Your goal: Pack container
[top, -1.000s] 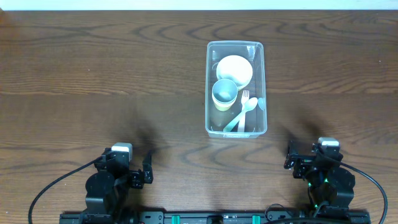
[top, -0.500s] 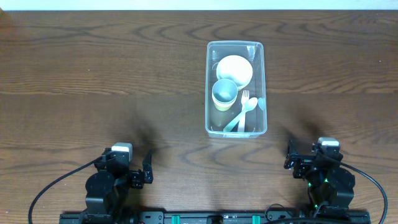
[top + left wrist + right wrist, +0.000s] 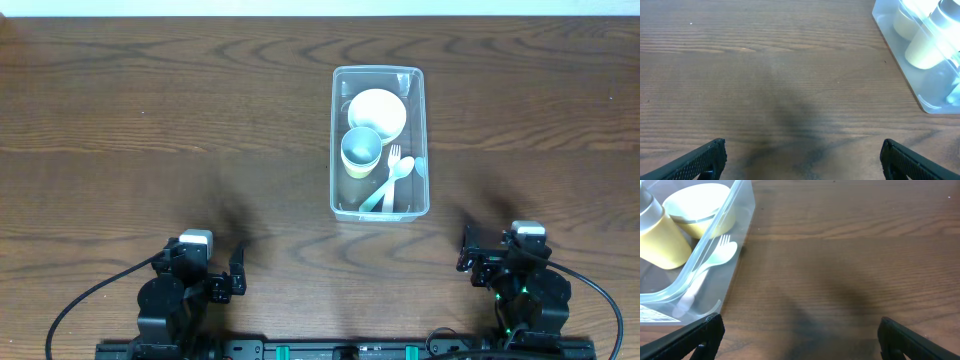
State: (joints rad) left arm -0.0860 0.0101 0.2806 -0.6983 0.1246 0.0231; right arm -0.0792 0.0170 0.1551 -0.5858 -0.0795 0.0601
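Observation:
The clear plastic container stands upright on the table, right of centre. Inside it are a pale yellow bowl, a yellow cup, a white fork and a pale green spoon. It also shows in the left wrist view at the top right and in the right wrist view at the top left. My left gripper is open and empty near the table's front edge. My right gripper is open and empty, just right of the container's near corner.
Dark wooden table. Both arm bases sit at the front edge, the left arm and the right arm. A white wall edge runs along the back.

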